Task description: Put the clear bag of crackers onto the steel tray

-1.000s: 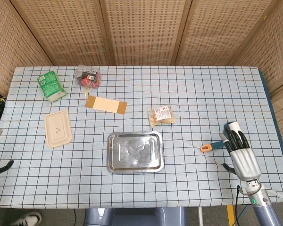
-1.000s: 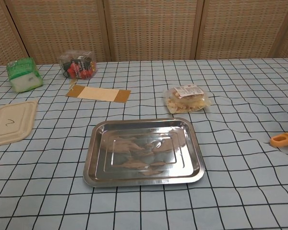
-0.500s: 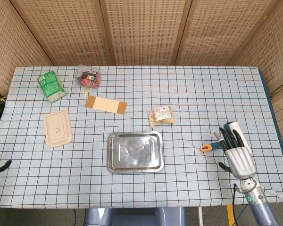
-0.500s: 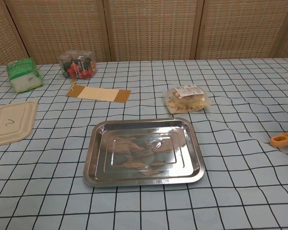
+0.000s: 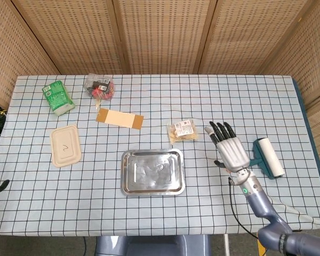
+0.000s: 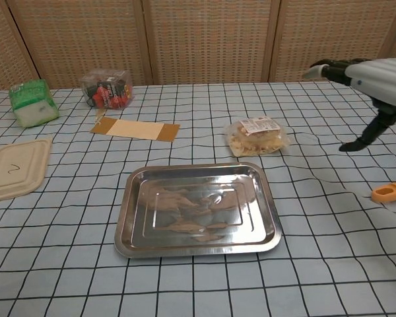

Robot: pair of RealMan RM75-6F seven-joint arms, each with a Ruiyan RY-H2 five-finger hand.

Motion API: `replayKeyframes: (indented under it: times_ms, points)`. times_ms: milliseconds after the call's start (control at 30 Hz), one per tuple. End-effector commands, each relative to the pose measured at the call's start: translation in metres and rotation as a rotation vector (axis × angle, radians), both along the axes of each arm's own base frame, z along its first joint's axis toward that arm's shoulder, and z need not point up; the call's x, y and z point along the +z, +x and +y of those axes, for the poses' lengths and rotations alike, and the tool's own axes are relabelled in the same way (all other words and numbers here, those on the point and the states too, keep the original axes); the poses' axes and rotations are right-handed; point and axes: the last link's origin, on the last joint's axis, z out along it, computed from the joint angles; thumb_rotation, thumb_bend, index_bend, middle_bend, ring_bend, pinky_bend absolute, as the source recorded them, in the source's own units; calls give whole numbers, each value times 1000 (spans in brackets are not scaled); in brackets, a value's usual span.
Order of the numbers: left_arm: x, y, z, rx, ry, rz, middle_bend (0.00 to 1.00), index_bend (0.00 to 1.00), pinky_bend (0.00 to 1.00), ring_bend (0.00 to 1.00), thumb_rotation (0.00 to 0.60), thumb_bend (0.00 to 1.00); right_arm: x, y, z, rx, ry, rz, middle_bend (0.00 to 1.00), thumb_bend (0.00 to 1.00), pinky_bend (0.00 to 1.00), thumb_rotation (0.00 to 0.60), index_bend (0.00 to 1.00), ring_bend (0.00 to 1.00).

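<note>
The clear bag of crackers (image 5: 183,130) (image 6: 255,137) lies on the checked cloth just beyond the far right corner of the steel tray (image 5: 152,171) (image 6: 197,209), which holds nothing. My right hand (image 5: 230,147) (image 6: 369,76) hovers above the table to the right of the bag, fingers spread and pointing away, holding nothing. Only the thumb and a sliver of my left hand show at the left edge in the head view; the rest is out of sight.
A lint roller (image 5: 268,157) with an orange-tipped handle (image 6: 389,191) lies right of my hand. At the back left are a green carton (image 5: 57,97), a bag of snacks (image 5: 100,86), a brown card (image 5: 120,118) and a beige lid (image 5: 65,145).
My right hand moved left and forward, now hovering beside the cracker bag and uncovering the lint roller. It has entered the chest view.
</note>
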Motion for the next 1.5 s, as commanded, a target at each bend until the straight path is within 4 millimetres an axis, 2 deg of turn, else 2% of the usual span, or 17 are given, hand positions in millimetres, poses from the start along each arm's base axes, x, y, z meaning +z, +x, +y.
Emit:
replayKeyframes:
  times_ms: [33, 100, 267, 500, 633, 867, 967, 1033, 1100, 1167, 1200, 1300, 1500]
  points:
    - [0, -2, 2, 8, -2, -3, 0, 0, 0, 0, 600, 0, -23, 28, -32, 3, 16, 24, 0, 177, 0, 600, 99, 0]
    - [0, -6, 4, 22, -8, -5, 0, 0, 0, 0, 600, 0, -37, 40, -49, -4, 33, 43, 0, 190, 0, 600, 109, 0]
    - [-4, -10, 8, 41, -27, -6, 0, 0, 0, 0, 600, 0, -62, 59, -76, -23, 50, 80, 0, 209, 0, 600, 121, 0]
    - [-6, -11, 10, 41, -39, -11, 0, 0, 0, 0, 600, 0, -86, 61, -98, -87, 56, 174, 0, 246, 0, 600, 141, 0]
    - [-6, -10, 10, 36, -39, -16, 0, 0, 0, 0, 600, 0, -98, 54, -104, -142, 60, 238, 0, 254, 0, 600, 141, 0]
    - [-6, -9, 10, 34, -46, -26, 0, 0, 0, 0, 600, 0, -115, 54, -109, -164, 69, 250, 2, 269, 3, 600, 153, 0]
    - [-7, -10, 10, 37, -53, -29, 0, 0, 0, 0, 600, 0, -122, 56, -109, -139, 56, 259, 58, 292, 83, 600, 214, 11]
    - [-8, -10, 10, 38, -57, -32, 0, 0, 0, 0, 600, 0, -125, 58, -108, -121, 43, 251, 141, 313, 179, 600, 280, 80]
    - [-8, -9, 10, 38, -59, -34, 0, 0, 0, 0, 600, 0, -127, 60, -108, -105, 24, 244, 312, 343, 333, 600, 403, 270]
    - [-8, -9, 10, 36, -62, -35, 0, 0, 0, 0, 600, 0, -130, 59, -107, -96, 12, 238, 521, 369, 533, 600, 568, 500]
    - [-8, -8, 10, 34, -62, -36, 0, 0, 0, 0, 600, 0, -132, 59, -107, -93, 11, 238, 556, 373, 571, 600, 609, 538]
    - [-8, -8, 9, 31, -60, -37, 0, 0, 0, 0, 600, 0, -132, 58, -106, -76, 0, 239, 582, 378, 596, 600, 687, 564]
    - [-5, -9, 10, 35, -53, -48, 0, 0, 0, 0, 600, 0, -121, 73, -98, 13, -37, 160, 583, 379, 596, 600, 696, 564]
